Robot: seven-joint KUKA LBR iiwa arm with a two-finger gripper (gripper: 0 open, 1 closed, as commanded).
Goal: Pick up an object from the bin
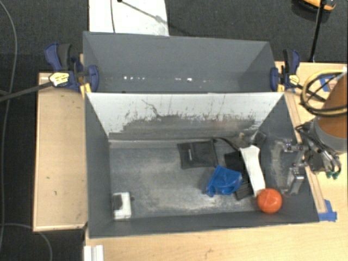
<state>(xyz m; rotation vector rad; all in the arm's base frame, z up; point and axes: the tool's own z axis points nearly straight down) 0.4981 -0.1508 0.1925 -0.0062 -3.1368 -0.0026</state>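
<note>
**Claw low against the bin's right wall, with a cramped corner to work in**

The claw [292,178] hangs at the right side of the bin [163,118], close to the sloping wall. Whether it is released or clenched cannot be told, and it is not seen to hold anything.

The nearest thing is an orange ball [269,200], just beside the claw on the side away from the arm and near the bin's front edge. A little further out lies a white oblong piece [253,168], resting across some black bits [235,161]. Beyond these are a crumpled blue thing [223,181] and a flat black square [196,154]. A small white block [120,205] sits well apart in the far front corner.

The main risk is probably the wall, since a descent from here could scrape or jam against the metal. The ball is round and would likely roll off at a glancing touch, perhaps into the corner. If the claw goes for the white piece, it might also catch the black bits beneath and lift a loose, slipping bundle.
</note>
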